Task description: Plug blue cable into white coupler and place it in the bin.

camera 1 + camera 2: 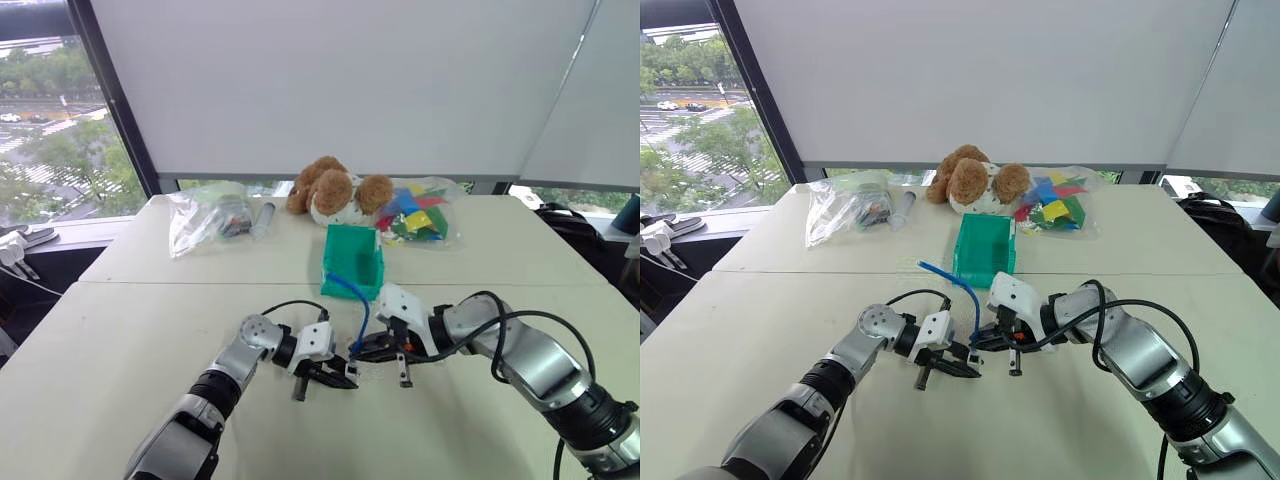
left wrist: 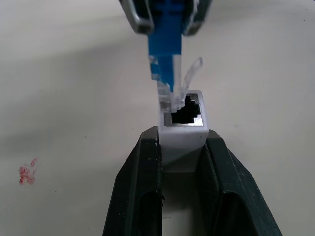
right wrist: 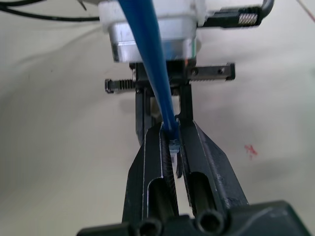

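Now, step in hand: the mating step, plug to socket, judged about halfway through the task; the plug's tip sits at the socket mouth but is not seated.
Worktop: broad off-white table surface carrying everything; both arms meet above its near middle.
Bin: small teal-green open-top plastic box standing just beyond the two grippers, in front of a brown teddy bear; a loop of cable reaches its near wall, and whether the far end lies inside I cannot tell.
Blue cable: thin bright-blue flexible cord arching up from the right gripper and back toward the bin; its clear plug is held at the gripper end.
Right gripper: black two-finger gripper, closed on the cable just behind the plug.
Left gripper: black two-finger gripper, clamped on the white coupler.
White coupler: tiny white boxy plastic block, pinched between the left fingers, clear of the worktop.
Coupler axis: long axis stands roughly upright, across the left fingers, socket mouth facing up.
Plug axis: in line with the cable end, pointing at the socket but offset to one side and slightly tilted, its latch tab splayed.
Next move calls for: a small sideways correction to centre and square the plug, then a straight push along the shared axis until it latches.
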Robot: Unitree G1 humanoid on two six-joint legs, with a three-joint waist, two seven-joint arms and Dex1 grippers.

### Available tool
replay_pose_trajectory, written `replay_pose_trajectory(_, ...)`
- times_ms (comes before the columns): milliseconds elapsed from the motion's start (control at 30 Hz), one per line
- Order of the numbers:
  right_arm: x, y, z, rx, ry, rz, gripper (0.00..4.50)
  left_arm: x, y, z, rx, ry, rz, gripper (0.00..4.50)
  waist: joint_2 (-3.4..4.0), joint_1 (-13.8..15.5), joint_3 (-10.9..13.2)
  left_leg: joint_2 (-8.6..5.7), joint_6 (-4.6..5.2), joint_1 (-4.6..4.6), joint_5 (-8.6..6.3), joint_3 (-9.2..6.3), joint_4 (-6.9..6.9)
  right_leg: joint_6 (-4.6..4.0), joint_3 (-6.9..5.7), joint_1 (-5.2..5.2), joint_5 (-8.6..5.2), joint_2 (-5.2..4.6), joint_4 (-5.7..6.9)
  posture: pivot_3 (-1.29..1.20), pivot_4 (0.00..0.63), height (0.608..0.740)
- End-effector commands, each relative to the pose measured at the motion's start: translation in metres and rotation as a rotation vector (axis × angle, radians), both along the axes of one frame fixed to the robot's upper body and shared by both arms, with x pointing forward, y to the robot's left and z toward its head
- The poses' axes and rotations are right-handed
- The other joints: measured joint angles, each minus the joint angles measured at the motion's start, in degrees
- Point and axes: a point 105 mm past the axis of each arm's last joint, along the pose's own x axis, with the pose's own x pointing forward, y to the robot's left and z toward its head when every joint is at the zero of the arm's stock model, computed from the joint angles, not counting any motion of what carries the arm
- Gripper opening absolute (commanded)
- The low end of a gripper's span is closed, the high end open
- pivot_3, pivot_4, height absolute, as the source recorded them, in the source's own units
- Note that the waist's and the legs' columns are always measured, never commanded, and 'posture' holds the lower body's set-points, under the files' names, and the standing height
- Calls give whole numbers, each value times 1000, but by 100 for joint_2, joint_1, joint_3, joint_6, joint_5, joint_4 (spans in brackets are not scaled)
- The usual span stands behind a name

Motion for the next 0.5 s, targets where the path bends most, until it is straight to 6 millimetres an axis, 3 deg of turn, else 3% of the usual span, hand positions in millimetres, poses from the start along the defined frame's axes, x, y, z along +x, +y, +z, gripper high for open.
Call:
replay_pose_trajectory(33, -2, 1, 2, -17, -28, 21, 0, 1, 4, -14, 69, 10, 28, 356, 0, 0, -1, 0, 0, 1, 0, 0, 0, 0, 0, 1, 0, 0, 0, 0, 150, 740)
replay_pose_trajectory(500, -4, 5, -5, -46, -47, 35, 0, 0, 1, -15, 60, 15, 30, 356, -2, 70, -7, -1, 0, 6, 0, 0, 1, 0, 0, 8, 0, -1, -1, 0, 150, 740)
